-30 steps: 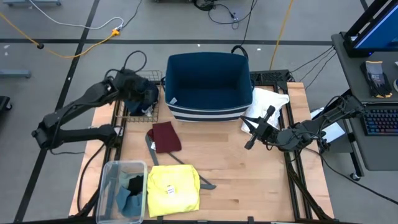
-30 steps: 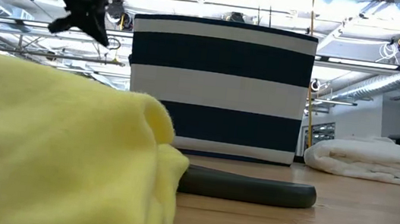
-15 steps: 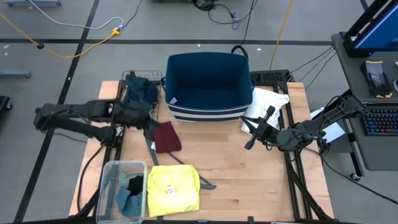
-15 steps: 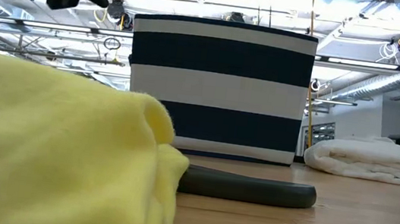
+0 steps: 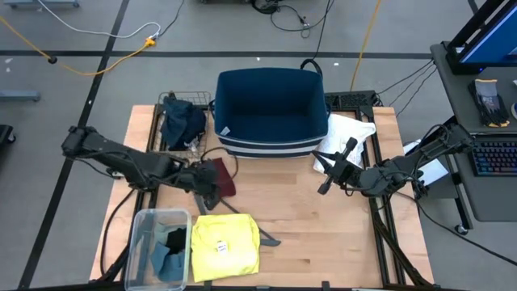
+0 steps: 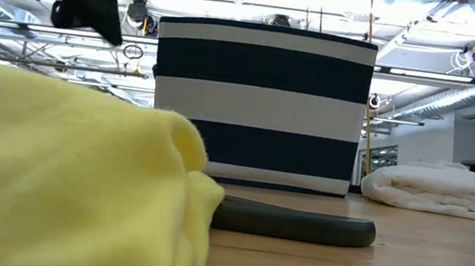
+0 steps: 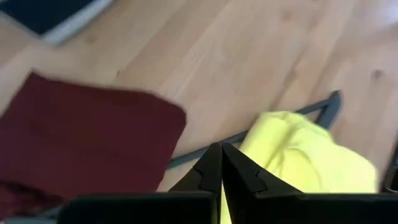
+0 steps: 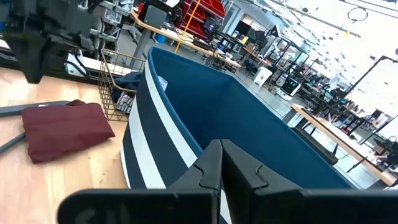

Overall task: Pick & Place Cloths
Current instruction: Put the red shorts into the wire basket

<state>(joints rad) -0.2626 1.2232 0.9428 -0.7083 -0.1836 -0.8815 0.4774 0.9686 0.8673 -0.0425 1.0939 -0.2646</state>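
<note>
A maroon piece (image 5: 225, 176) lies flat on the table before the navy striped basket (image 5: 271, 105). My left gripper (image 5: 208, 191) hovers shut and empty over the maroon piece's near left edge (image 7: 81, 149), above the gap to the yellow T-shirt (image 5: 224, 246). In the left wrist view its fingers (image 7: 221, 163) meet above the thin grey hanger (image 7: 323, 107). Navy fabric (image 5: 181, 118) fills a wire basket at the far left. A folded white shirt (image 5: 349, 133) lies right of the striped basket. My right gripper (image 5: 327, 174) waits there, shut, level and empty.
A clear bin (image 5: 145, 226) at the near left holds black and grey-blue pieces (image 5: 170, 250). The hanger (image 5: 271, 241) sticks out from under the yellow T-shirt. Bare wood shows in the middle and near right (image 5: 323, 234). The wire basket (image 8: 118, 87) stands beside the striped basket (image 8: 230, 118).
My left gripper has swung from the wire basket at the far left toward the table's near edge and right, sinking and rolling as it went. It now hangs over the maroon piece and has stayed shut. The cloths lie as before.
</note>
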